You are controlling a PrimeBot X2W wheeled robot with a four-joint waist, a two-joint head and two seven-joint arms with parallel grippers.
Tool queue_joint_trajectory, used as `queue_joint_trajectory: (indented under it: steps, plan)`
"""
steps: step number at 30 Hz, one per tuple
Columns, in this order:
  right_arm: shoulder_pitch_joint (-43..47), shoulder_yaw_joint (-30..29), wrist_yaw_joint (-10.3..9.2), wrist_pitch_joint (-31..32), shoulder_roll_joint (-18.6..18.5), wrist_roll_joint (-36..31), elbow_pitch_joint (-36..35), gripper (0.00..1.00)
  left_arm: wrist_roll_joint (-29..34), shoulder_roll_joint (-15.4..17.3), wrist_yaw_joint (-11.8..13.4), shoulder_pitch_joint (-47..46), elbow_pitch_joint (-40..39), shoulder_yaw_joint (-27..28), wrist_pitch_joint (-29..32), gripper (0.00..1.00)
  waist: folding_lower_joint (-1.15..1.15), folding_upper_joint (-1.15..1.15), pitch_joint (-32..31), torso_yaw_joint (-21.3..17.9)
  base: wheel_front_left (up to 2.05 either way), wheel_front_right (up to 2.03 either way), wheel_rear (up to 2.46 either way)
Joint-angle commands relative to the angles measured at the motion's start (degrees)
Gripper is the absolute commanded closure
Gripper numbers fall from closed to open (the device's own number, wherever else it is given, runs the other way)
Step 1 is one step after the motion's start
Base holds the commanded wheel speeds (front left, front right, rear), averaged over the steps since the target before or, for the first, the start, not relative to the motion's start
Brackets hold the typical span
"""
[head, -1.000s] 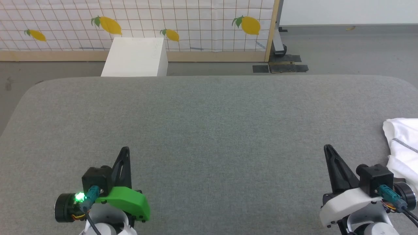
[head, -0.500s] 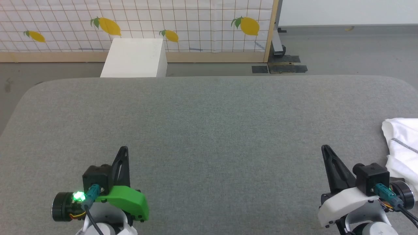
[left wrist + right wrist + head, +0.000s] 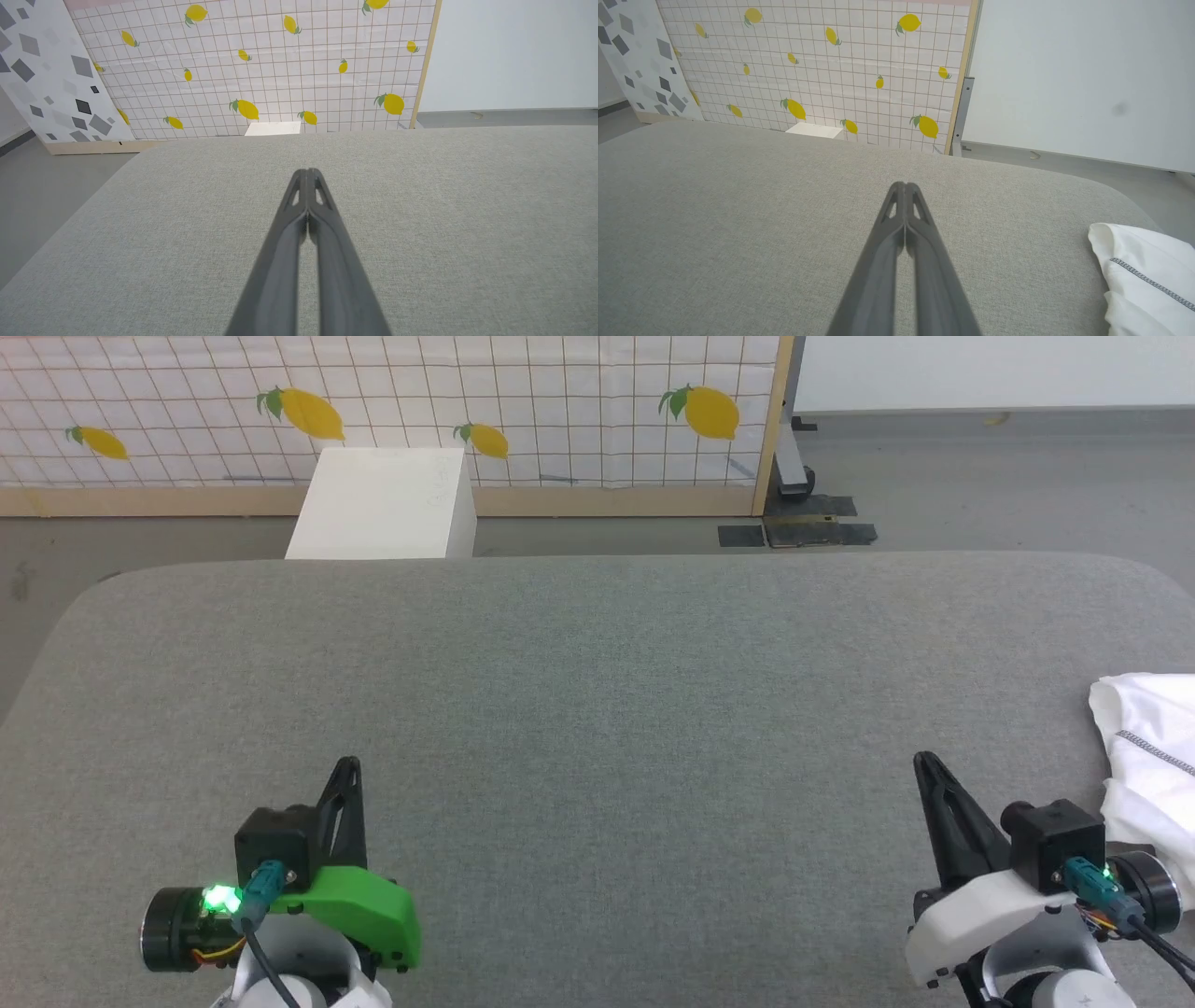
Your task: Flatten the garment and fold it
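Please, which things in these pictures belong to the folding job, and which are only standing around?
Belong to the job:
grey table, the work surface
garment, bunched at the table's right edge
left gripper, shut
right gripper, shut

Only standing around:
white box behind the table
lemon-print screen
dark patches on the floor
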Motion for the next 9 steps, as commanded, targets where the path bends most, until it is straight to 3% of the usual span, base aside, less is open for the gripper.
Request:
queue_joint_trajectory:
  steps: [1, 9]
  plan:
    - [-1.0, 0.1, -0.09, 0.1, 0.2, -0.4, -0.4, 1.00, 0.9, -0.2, 0.4, 0.8, -0.4, 0.3, 0.1, 1.00, 0.00, 0.00, 0.0, 0.0, 0.00, 0.00, 0.00]
    - [-1.0, 0.1, -0.09, 0.1, 0.2, -0.4, -0.4, 1.00, 0.9, -0.2, 0.4, 0.8, -0.4, 0.3, 0.1, 1.00, 0.00, 0.00, 0.0, 0.0, 0.00, 0.00, 0.00]
